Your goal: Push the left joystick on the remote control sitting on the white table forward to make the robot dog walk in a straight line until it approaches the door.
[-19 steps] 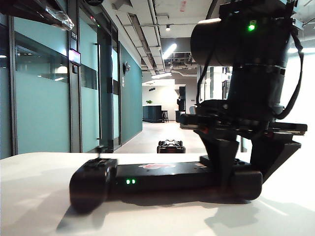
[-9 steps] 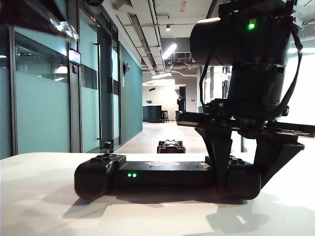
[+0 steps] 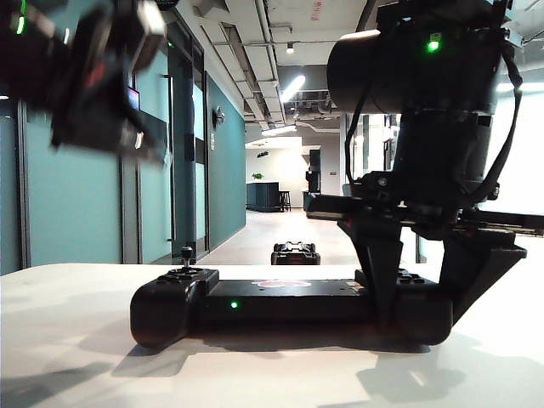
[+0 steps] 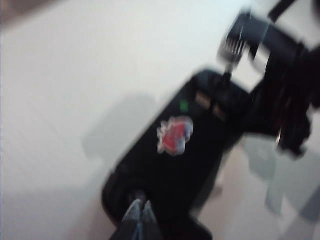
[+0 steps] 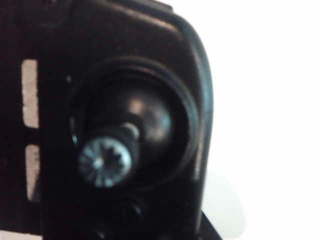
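Black remote control (image 3: 289,308) lies on the white counter (image 3: 68,340), right tool (image 3: 425,280) pinching its right end, left tool (image 4: 140,220) pressed together, blurred upper left.

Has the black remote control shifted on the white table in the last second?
Yes. The black remote control levelled out; its left end settled flat on the white table.

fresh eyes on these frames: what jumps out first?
The big black right arm, its right gripper straddling the right end of the wide black remote control on the white table. Next, the blurred left gripper high above the tiny left joystick. Down the corridor sits the small black robot dog.
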`<state>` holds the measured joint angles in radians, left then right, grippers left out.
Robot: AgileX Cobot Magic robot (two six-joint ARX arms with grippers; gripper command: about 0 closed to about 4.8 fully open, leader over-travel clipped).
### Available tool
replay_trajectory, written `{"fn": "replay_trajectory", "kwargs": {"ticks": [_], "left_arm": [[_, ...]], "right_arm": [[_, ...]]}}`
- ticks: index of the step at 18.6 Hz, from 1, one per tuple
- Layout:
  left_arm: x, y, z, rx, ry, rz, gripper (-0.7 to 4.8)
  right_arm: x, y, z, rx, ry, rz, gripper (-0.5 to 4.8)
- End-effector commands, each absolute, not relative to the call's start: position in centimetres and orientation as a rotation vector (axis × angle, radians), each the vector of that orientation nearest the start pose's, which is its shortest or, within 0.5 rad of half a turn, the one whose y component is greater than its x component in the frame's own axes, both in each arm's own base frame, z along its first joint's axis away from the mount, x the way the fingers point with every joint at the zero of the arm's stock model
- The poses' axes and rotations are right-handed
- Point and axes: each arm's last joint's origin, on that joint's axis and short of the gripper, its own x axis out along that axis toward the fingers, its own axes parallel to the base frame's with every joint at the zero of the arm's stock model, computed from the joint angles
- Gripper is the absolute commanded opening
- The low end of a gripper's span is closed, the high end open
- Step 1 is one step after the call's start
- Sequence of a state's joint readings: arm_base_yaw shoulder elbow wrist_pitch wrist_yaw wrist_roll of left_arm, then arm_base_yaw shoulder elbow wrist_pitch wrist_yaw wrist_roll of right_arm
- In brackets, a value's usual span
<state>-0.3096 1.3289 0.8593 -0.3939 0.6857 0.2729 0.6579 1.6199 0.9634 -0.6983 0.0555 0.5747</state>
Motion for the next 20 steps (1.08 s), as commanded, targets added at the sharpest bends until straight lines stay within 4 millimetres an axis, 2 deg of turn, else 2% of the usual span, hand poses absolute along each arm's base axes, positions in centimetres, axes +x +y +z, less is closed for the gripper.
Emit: {"fn": "replay_trajectory", "kwargs": {"ticks": [1,8,14,20], "left_arm": [[23.3,-9.6,20.8,0.028,0.724,-1.130,-0.05],[22.3,-11.2,18.5,0.064,0.649,-1.205,-0.06],[23.6,-11.7,16.3,0.060,0.671,-1.204,-0.06],[24.4,-12.0,15.3,0.067,0.659,-1.194,-0.06]], "right_arm": [[22.7,17.3,17.2,-0.012,1.339,0.146,2.38],[22.7,17.4,17.2,-0.012,1.338,0.148,2.39],[22.6,17.3,17.2,-0.007,1.355,0.141,2.39],[22.5,17.2,17.2,0.007,1.370,0.124,2.39]]}}
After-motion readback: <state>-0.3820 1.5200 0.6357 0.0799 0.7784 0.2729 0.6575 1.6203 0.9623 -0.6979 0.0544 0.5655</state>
